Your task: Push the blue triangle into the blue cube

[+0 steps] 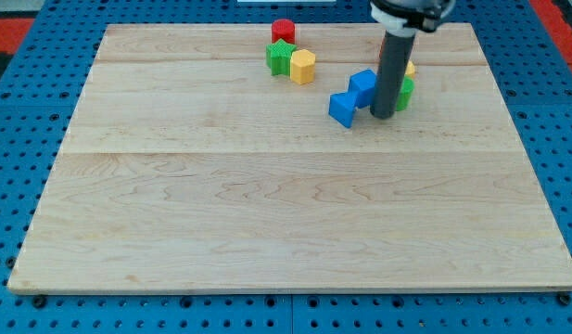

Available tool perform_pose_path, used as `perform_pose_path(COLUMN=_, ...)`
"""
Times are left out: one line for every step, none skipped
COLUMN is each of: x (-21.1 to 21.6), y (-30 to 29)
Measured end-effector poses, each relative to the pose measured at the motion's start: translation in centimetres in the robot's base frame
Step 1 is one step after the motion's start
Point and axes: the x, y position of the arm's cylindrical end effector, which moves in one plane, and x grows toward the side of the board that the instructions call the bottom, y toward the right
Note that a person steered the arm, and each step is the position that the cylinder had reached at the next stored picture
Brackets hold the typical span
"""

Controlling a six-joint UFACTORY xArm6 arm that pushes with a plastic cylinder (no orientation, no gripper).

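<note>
Tip [382, 115] down on the board, just right of the two blue blocks and touching or nearly touching the upper one. No fingers on this rod, so nothing open or closed and nothing held; pushing only.

Blue block [363, 84] sits at upper right of the pair, blue block [342, 109] at lower left, corners touching or nearly so. Hard to tell cube from triangle at this size; upper one looks boxier. Looks close to done, perhaps done already.

To finish well: short, slow shove rightward and up, through the middle of the lower blue block, straight at its partner. Off-centre contact likely to spin it aside instead of seating it flat. Worth stopping once faces meet, rather than driving both across the board.

Behind the rod, green block [407, 92] and a sliver of yellow block [411, 70], mostly hidden; best left alone. Further left near the view's top, well apart: red block [284, 30], green block [280, 57], yellow block [303, 66], bunched together.

Pale wooden board [267, 213], smooth planks, laid on a blue pegboard table [17, 167]. Red patches at the top corners.
</note>
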Motion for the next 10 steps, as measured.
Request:
perform_pose_path(x=-1.0, y=2.7)
perform_pose_path(x=-5.3, y=2.7)
perform_pose_path(x=-7.5, y=2.8)
perform_pose_path(x=-8.8, y=2.8)
perform_pose_path(x=-7.7, y=2.9)
perform_pose_path(x=-1.6, y=1.8)
perform_pose_path(x=2.3, y=-1.9)
perform_pose_path(x=2.3, y=-5.3)
perform_pose_path(x=0.5, y=-5.2)
perform_pose_path(x=-1.4, y=-3.6)
